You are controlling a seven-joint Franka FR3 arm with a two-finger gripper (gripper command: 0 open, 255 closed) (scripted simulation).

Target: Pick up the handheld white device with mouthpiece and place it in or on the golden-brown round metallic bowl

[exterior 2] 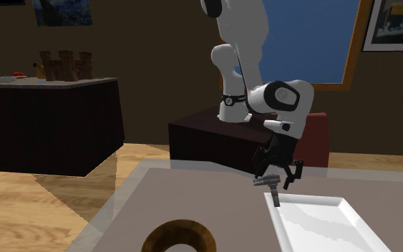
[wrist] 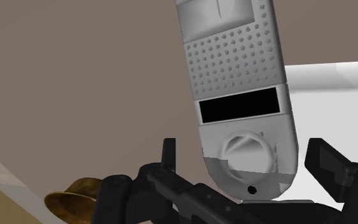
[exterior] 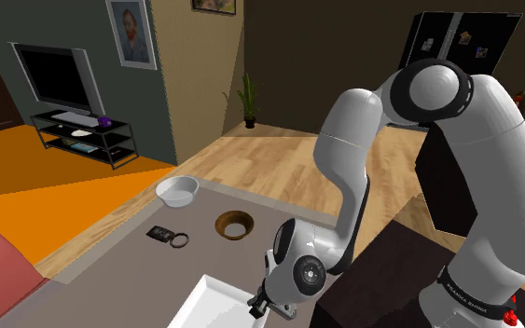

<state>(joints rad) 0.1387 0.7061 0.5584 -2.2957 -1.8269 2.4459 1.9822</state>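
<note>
Shoulder view: the white arm [exterior: 493, 186], smooth and rounded with dark joints, folds down to the near end of a matte grey-brown table [exterior: 111, 270]. Its black gripper [exterior: 262, 304] hangs at the corner of a flat white rectangular tray [exterior: 209, 303]. Further along the table stands the brown bowl [exterior: 221, 224], round and low. Beyond it is a shallow white bowl [exterior: 162, 189], and beside the brown bowl lies a small black fob with a ring [exterior: 162, 233].

Second exterior view: the gripper [exterior 2: 275, 172] is tilted just over the tray's [exterior 2: 321, 225] far corner. The pale grey device [exterior 2: 268, 182] shows edge-on beneath it, slim and angular. I cannot tell whether the device rests on the table [exterior 2: 192, 193] or is clear of it. The brown bowl [exterior 2: 157, 236] has a glossy dark golden rim and stands well apart from the device, at the near edge.

Wrist view: the device [wrist: 241, 95] is a long flat slab with a rounded end. It has a perforated grille, a black rectangular slot and a round ribbed knob. It lies between the fingers [wrist: 327, 159] of the gripper [wrist: 246, 145]. The jaws are spread: a strip of table [wrist: 75, 76] shows on one side of the device and a strip of tray [wrist: 336, 95] on the other. The brown bowl [wrist: 72, 200] gleams like metal beside the gripper's body.
</note>
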